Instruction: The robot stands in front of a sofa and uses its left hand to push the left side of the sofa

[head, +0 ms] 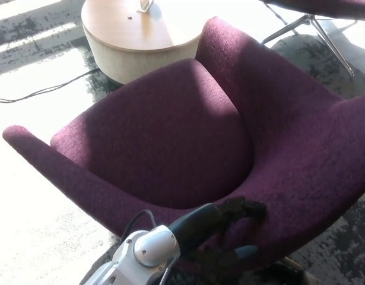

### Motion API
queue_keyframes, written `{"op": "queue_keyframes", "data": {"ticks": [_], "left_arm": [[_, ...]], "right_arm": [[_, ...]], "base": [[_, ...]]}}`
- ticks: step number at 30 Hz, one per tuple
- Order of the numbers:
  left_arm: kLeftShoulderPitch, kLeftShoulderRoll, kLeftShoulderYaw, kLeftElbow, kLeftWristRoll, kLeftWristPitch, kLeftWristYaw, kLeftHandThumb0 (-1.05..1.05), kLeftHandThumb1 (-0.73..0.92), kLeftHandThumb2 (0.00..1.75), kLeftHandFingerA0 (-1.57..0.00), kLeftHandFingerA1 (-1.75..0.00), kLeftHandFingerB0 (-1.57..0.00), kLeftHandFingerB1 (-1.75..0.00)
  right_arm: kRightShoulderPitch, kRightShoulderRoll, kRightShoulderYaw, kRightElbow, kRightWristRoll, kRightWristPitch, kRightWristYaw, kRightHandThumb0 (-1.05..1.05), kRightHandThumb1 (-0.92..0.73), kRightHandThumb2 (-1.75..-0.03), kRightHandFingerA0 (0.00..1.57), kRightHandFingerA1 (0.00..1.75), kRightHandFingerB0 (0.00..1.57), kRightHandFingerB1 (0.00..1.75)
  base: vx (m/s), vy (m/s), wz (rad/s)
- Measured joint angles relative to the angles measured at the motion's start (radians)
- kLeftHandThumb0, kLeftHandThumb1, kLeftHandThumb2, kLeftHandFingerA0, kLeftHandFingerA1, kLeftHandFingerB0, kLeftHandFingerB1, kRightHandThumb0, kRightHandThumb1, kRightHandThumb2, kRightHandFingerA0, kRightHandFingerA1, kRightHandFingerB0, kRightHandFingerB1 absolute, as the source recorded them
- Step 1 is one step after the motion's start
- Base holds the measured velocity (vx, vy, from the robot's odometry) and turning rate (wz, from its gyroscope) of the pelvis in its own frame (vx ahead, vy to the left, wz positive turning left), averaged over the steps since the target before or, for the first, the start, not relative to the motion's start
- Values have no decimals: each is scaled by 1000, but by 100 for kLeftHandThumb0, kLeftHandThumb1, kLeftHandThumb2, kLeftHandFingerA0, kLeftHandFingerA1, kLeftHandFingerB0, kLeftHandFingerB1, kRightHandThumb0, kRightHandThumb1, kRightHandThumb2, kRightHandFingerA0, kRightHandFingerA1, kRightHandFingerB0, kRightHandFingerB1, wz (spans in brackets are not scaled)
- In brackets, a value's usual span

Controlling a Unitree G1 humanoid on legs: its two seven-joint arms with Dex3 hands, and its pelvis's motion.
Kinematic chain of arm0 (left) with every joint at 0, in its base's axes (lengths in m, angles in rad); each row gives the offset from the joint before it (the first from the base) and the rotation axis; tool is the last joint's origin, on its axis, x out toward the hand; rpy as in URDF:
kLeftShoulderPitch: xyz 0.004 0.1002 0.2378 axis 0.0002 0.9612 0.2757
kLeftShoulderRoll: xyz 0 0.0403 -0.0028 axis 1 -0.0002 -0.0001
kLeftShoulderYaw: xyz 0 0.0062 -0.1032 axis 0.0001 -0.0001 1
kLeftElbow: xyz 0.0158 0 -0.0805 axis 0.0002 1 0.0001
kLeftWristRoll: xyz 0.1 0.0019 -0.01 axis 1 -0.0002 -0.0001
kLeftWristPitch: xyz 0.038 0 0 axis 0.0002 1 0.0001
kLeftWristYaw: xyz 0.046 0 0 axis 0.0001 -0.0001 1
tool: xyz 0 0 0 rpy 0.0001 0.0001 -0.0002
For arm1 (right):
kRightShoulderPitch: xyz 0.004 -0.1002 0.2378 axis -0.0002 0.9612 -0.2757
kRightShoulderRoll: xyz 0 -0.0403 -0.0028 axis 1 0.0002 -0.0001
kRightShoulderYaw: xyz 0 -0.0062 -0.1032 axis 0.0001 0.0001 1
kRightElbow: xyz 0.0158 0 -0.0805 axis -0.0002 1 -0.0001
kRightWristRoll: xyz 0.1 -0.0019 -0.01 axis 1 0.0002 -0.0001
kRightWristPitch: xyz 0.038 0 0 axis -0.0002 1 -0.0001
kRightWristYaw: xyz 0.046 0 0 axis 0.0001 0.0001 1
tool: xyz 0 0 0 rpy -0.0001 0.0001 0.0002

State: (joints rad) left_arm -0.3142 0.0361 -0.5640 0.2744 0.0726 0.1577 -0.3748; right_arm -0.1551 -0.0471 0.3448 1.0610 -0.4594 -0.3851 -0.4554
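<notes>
Pressing against the near arm of the plum woven-fabric sofa (170,130), the black left hand (232,228) has fingers spread across the arm's edge, holding nothing. Contact is made, so the push appears under way; how much travel is left cannot be judged.

At the upper left of the frame you see a round wooden side table (135,35) with a pale base, a thin black cable (45,91) over the glossy sunlit floor (28,225), metal chair legs (316,29) at the upper right, dark mottled carpet (348,249) at the lower right.
</notes>
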Motion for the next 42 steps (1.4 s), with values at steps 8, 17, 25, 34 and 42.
{"op": "queue_keyframes", "data": {"ticks": [8,17,25,34,42], "left_arm": [[24,25,24,-13,-2,-18,-1,-74,87,63,-25,-35,-26,-32],[69,104,52,-50,-13,-60,-22,-71,88,67,-20,-33,-24,-31],[114,192,119,-72,-26,-87,-55,-74,87,63,-26,-35,-24,-30],[139,233,222,-45,-58,-102,-80,-74,86,66,-28,-38,-25,-32],[122,270,326,44,-77,-147,-94,-76,87,66,-30,-39,-27,-33]], "right_arm": [[68,50,-164,4,118,-37,133,-73,-82,-66,50,35,41,33],[104,69,-311,64,235,-95,302,-72,-81,-66,69,41,57,37],[146,82,-385,105,310,-119,430,-70,-80,-65,71,43,58,39],[156,86,-404,123,347,-133,498,-70,-79,-65,72,43,59,39],[156,87,-407,128,355,-138,513,-69,-79,-65,72,45,59,39]], "base": [[0,0,0],[0,0,0],[0,0,0],[0,0,0],[0,0,0]]}}
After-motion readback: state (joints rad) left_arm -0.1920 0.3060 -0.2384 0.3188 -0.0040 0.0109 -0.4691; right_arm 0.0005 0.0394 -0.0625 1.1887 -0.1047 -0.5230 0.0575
